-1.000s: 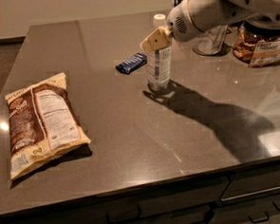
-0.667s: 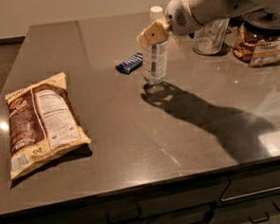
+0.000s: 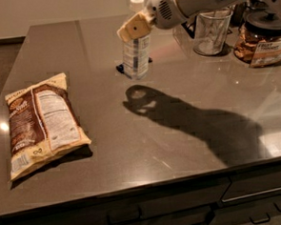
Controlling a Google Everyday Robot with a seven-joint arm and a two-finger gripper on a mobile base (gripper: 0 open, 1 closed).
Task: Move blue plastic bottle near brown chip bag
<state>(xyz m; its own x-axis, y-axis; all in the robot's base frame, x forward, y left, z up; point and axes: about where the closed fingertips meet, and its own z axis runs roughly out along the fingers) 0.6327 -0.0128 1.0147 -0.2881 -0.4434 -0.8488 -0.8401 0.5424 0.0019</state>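
Note:
The blue plastic bottle (image 3: 136, 59), clear with a white cap and a pale label, hangs upright above the dark counter (image 3: 180, 131); its shadow falls on the counter below and in front of it. My gripper (image 3: 135, 25) reaches in from the upper right and is shut on the bottle's upper part, with a tan finger pad (image 3: 132, 26) on the near side. The brown chip bag (image 3: 41, 123) lies flat at the counter's left front, well to the left of the bottle. The bottle hides nearly all of the small dark blue snack bar (image 3: 120, 68).
A clear glass cup (image 3: 212, 31) and a lidded jar with a brown label (image 3: 265, 42) stand at the back right, under the arm. The counter's front edge runs along the bottom, with drawers (image 3: 260, 193) below.
The gripper has lifted the bottle off the counter and carried it left, toward the chip bag's side. The bag has not moved.

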